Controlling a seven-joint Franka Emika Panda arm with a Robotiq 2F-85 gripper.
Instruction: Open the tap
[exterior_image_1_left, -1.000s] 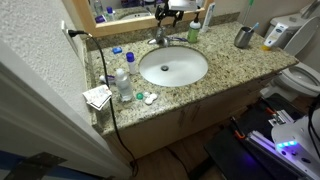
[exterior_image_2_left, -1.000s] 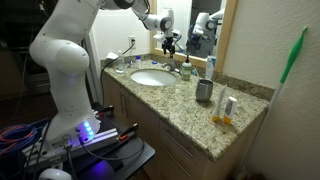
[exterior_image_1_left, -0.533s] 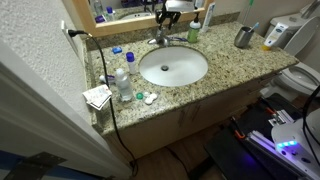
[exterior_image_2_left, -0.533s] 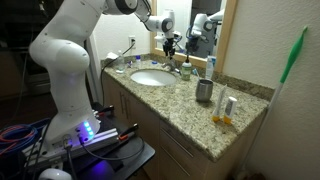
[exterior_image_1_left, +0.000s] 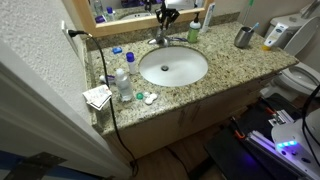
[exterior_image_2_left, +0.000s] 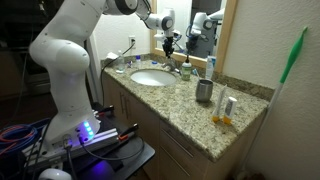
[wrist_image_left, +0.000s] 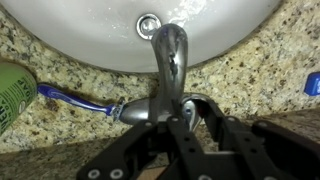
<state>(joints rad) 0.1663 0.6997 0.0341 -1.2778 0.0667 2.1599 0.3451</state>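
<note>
**Scene, largest to smallest**

1. The arm (exterior_image_2_left: 65, 50) reaches over the granite countertop (exterior_image_1_left: 215, 75) toward the mirror wall.
2. The white oval basin (exterior_image_1_left: 173, 66) is set into the countertop. In the wrist view it fills the 12 o'clock part of the picture.
3. The gripper (wrist_image_left: 197, 120) enters the wrist view from 6 o'clock. In an exterior view it hangs at the basin's 12 o'clock edge (exterior_image_1_left: 164, 16), directly above the fixture.
4. The tap (wrist_image_left: 170, 60) stands on the countertop at the basin's 12 o'clock rim (exterior_image_1_left: 160, 39). Its spout points toward the drain.
5. A blue toothbrush (wrist_image_left: 75, 98) lies on the granite at 3 o'clock of the tap base, close to it.
6. A grey metal cup (exterior_image_1_left: 243, 37) stands well apart, at 2 o'clock of the basin.

**Jaw state**

The jaws stand slightly apart, with a narrow gap just behind the tap base. Whether they pinch any part of the tap cannot be told.

**Step in hand**

By judgement, this is first contact at the tap's rear. No water is visible, so the tap is not yet open.

**Next move**

1. Make sure the fingertips have hold of the handle.
2. Turn or lift the handle in a short arc, keeping the wrist aligned with the tap's axis.
3. Keep clear of the toothbrush at 3 o'clock.
</note>
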